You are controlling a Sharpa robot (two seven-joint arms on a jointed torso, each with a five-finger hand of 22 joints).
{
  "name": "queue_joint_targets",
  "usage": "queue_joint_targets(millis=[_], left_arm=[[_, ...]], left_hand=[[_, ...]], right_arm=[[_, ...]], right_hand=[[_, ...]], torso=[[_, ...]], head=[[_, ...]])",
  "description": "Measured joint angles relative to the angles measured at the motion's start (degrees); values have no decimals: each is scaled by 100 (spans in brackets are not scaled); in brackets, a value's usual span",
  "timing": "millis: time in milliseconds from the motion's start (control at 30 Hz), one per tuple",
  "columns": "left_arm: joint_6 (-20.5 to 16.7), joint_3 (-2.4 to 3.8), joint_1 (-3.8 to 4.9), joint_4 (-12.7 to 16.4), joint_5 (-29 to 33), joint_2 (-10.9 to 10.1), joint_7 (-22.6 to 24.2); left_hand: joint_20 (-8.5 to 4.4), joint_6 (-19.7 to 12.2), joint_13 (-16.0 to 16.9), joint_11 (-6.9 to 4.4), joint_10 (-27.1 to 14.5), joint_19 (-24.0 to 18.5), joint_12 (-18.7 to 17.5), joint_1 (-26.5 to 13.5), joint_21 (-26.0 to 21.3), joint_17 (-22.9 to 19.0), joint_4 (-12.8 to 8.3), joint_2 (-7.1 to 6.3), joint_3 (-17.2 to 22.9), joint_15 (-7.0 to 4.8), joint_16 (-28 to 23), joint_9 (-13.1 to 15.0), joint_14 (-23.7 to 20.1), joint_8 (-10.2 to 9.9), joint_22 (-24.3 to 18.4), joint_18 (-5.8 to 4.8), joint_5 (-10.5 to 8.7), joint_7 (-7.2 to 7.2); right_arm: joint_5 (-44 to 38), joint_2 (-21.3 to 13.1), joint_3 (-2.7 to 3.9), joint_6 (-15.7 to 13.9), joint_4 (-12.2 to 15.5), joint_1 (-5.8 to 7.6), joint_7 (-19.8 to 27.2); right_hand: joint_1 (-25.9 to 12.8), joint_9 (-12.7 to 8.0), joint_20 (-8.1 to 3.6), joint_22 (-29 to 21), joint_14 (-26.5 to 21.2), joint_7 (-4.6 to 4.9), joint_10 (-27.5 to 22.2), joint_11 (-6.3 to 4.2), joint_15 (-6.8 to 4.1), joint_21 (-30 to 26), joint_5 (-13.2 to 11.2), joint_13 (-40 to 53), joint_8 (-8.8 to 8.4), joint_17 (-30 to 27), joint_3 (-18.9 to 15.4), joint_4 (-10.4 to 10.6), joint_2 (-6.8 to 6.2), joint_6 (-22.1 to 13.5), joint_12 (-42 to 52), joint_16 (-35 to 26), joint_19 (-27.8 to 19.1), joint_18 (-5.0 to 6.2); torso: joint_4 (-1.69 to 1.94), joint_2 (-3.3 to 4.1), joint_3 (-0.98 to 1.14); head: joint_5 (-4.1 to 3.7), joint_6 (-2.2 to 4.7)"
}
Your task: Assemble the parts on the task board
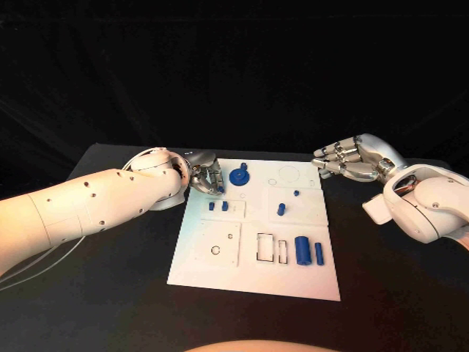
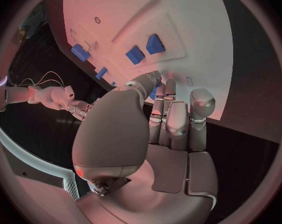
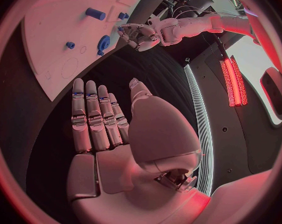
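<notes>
The left robot hand (image 1: 205, 178) reaches, fingers curled nearly closed, beside the round blue plastic knobbed part (image 1: 239, 177) on the white task board (image 1: 208, 273). The right robot hand (image 1: 347, 160) hovers open. The part looks light, rigid and slick; pinch its knob.

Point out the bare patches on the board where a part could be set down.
The near left corner of the board, below the small ring outline, is bare, as is the near strip under the two blue cylinders lying on their sides. It is crowded at the far left, where the left hand sits beside the round blue part.

Right hand (image 3: 110, 134) fingers straight, apart, beside task board (image 3: 54, 50), blue parts (image 3: 95, 13)
</notes>
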Motion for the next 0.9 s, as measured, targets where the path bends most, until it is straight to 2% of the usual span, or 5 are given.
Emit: queue_joint_targets(millis=[900], left_arm=[[103, 4, 2, -36, -58, 38, -27]], left_hand=[[0, 0, -2, 0, 0, 0, 0, 0, -31, -27, -16, 0, -16, 0, 0, -1, 0, -21, -29, 0, 0, 0]], right_arm=[[3, 5, 0, 1, -1, 0, 3]], right_hand=[[0, 0, 0, 1, 0, 0, 0, 0, 0, 0, 0, 0, 0, 1, 0, 0, 0, 0, 0, 0, 0, 0]], torso=[[1, -1, 1]], head=[[-8, -17]])
